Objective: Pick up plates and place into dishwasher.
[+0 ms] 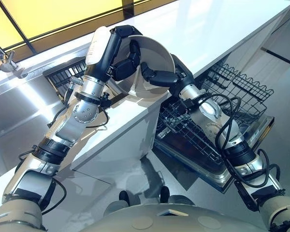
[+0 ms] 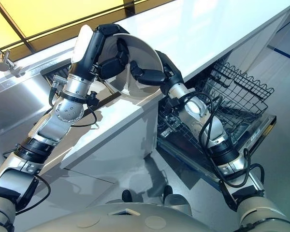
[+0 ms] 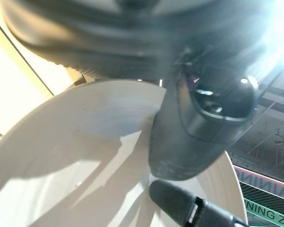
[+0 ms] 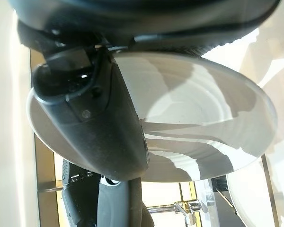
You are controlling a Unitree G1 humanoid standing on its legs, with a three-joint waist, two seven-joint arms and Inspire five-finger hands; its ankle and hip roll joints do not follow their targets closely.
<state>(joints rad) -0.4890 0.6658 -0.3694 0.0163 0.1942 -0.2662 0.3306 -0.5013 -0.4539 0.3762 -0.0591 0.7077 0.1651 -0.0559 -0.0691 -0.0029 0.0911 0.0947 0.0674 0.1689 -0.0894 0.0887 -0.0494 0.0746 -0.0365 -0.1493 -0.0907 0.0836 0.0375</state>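
Observation:
A white plate [image 1: 157,50] is held tilted on edge above the white counter [image 1: 217,29], between both hands. My left hand [image 1: 122,54] is curled over its left rim, with the thumb on the inner face. My right hand [image 1: 160,76] pinches the lower right rim, its thumb lying across the plate's face and the fingers behind it. In the left wrist view the plate [image 3: 80,142] shows past the thumb [image 3: 199,118]. The right wrist view has the plate [image 4: 208,118] behind the dark thumb [image 4: 102,127].
The dishwasher's wire rack [image 1: 232,94] is pulled out over the open door [image 1: 217,166], below the counter's right end. A steel sink [image 1: 19,113] with a tap [image 1: 7,60] lies at the left. A dark drying rack [image 1: 63,72] sits behind the left arm.

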